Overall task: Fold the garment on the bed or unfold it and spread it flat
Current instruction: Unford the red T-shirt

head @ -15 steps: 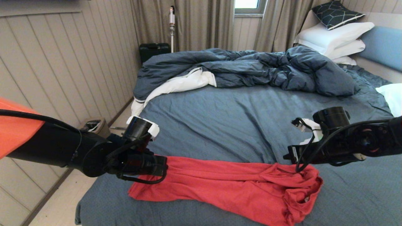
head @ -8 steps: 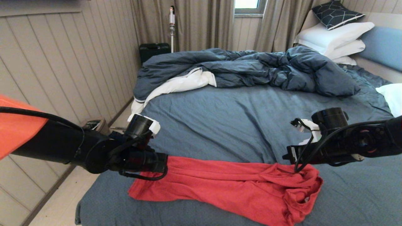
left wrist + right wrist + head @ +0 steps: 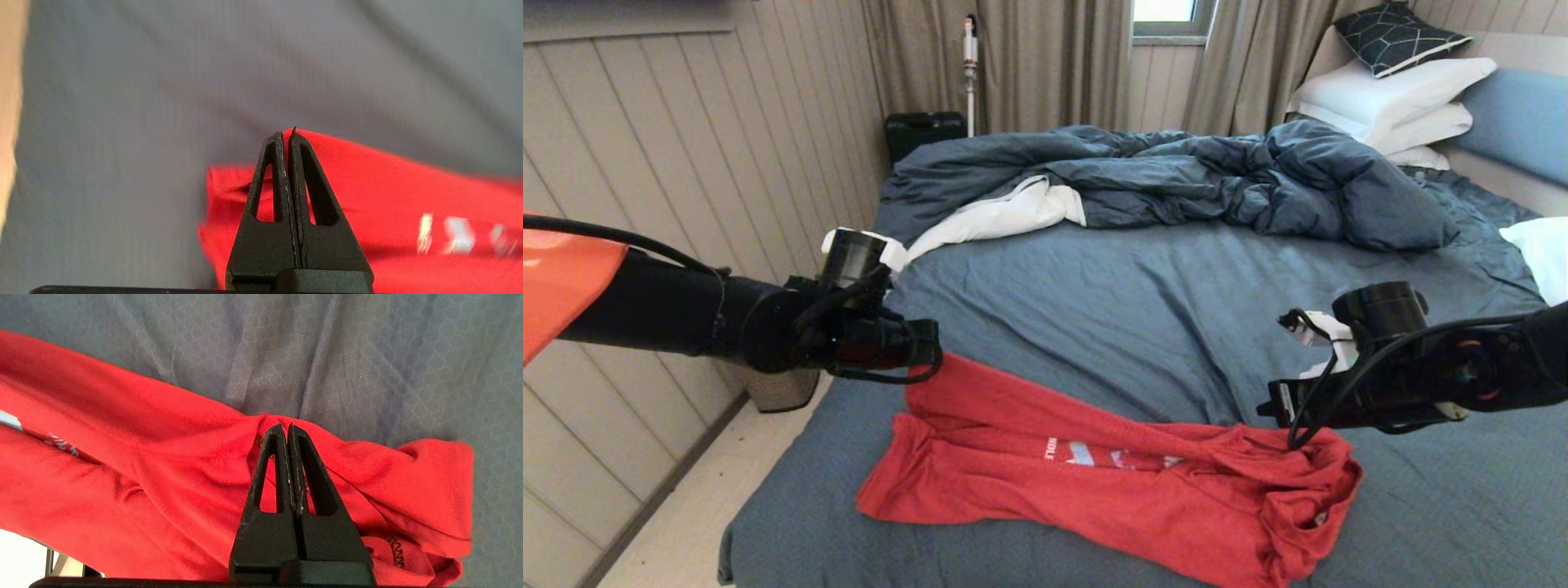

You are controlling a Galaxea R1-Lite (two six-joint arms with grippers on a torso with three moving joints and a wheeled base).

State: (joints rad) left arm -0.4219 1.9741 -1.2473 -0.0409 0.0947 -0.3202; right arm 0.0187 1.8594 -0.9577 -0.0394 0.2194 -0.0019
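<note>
On the slate-blue bed [image 3: 1143,302] the garment [image 3: 1111,482] lies half-opened, soft, light, easily bunched. Its hem edge is pinched in the closed left gripper [image 3: 288,134]; the collar end is clamped by the right gripper [image 3: 286,428]. Edges are judged best gripped.

On the red garment [image 3: 1111,482], a strip of white and light-blue chest print [image 3: 1094,455] is being exposed between two folds of the cloth. Only the white letters "NDLE" at the strip's left end are being made out in the head view; the rest of the print is being hidden by the folds. In the left wrist view the same print [image 3: 457,234] is being shown only as smeared white marks, and nothing is being read there.
</note>
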